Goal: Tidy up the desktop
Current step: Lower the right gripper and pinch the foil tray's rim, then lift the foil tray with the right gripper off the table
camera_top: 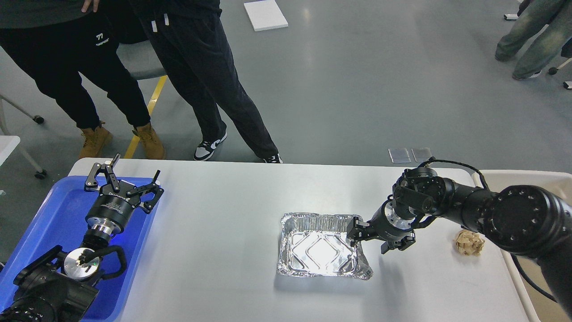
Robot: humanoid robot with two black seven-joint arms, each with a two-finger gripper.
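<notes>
The light grey-white desktop (214, 232) holds a shiny foil tray (319, 246) right of centre and a crumpled brown paper ball (469, 242) near its right edge. My right gripper (371, 239) is open at the foil tray's right rim, one finger over the rim's inner side and the other outside it. I cannot tell whether it touches the foil. My left gripper (134, 170) is open and empty, held over the far end of the blue plastic tray (58, 214) at the desktop's left side.
A beige rimmed bin (532, 179) stands past the desktop's right edge, partly hidden by my right arm. Two people (196, 67) stand close behind the far edge of the table. A grey chair (138, 60) is behind them.
</notes>
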